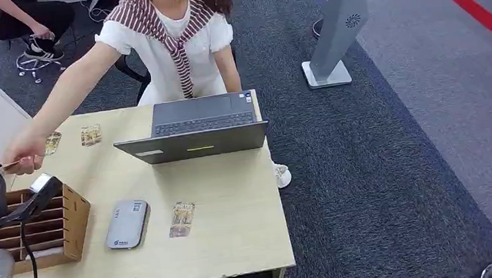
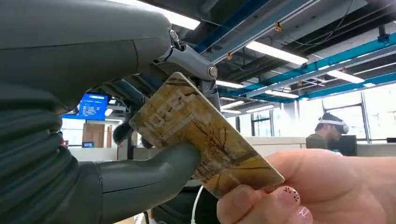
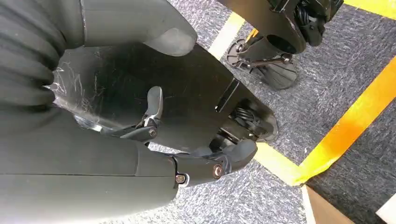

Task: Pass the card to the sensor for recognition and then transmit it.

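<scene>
The left robot hand [image 2: 154, 140] pinches the card [image 2: 205, 144] between thumb and fingers while a person's hand [image 2: 322, 191] grips its far end (a handover, apparently). The right robot hand [image 3: 187, 154] hangs with fingers loosely apart, holding nothing.

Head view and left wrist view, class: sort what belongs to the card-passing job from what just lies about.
Job: held card, left robot hand, person's hand, card reader.
Lying about: laptop, wooden slotted box, three spare cards.
</scene>
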You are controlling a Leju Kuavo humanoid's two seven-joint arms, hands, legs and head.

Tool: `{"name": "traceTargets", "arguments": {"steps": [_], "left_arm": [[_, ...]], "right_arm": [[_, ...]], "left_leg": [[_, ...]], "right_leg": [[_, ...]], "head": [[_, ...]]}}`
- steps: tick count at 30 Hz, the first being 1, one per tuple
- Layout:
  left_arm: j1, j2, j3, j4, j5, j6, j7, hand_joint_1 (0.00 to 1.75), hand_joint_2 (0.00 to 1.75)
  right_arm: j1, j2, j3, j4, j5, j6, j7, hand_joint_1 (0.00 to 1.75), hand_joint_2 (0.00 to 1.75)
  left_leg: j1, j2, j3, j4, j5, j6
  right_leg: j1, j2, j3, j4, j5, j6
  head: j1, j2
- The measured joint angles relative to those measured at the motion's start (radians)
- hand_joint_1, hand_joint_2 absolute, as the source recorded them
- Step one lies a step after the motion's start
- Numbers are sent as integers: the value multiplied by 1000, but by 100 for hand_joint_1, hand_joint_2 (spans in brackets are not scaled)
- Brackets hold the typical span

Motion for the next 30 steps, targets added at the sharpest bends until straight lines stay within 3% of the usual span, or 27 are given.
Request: {"name": "traceTargets", "arguments": {"steps": [12, 16, 24, 30], "left_arm": [[20, -6, -7, -10, 42, 11, -31, 175, 175], [36, -23, -19, -46, 65, 37, -80, 175, 175], [74, -129, -181, -207, 34, 46, -104, 175, 175], [74, -164, -296, -243, 20, 30, -77, 175, 175]], "right_arm": [[0, 0, 1, 0, -5, 0, -1, 0, 175], [0, 0, 1, 0, -8, 0, -1, 0, 175], [1, 0, 1, 0, -19, -2, -10, 0, 175], [1, 0, 2, 0, -19, -2, -10, 0, 175]], "left_leg": [[0, 0, 0, 0, 0, 0], [-1, 0, 0, 0, 0, 0], [-1, 0, 0, 1, -1, 1], [-1, 0, 0, 1, -1, 2]], "right_leg": [[0, 0, 0, 0, 0, 0], [0, 0, 0, 0, 0, 0], [0, -1, 0, -1, 1, 1], [-1, -1, 0, -1, 1, 1]], "head": [[0, 0], [0, 0], [0, 0], [0, 0]]}}
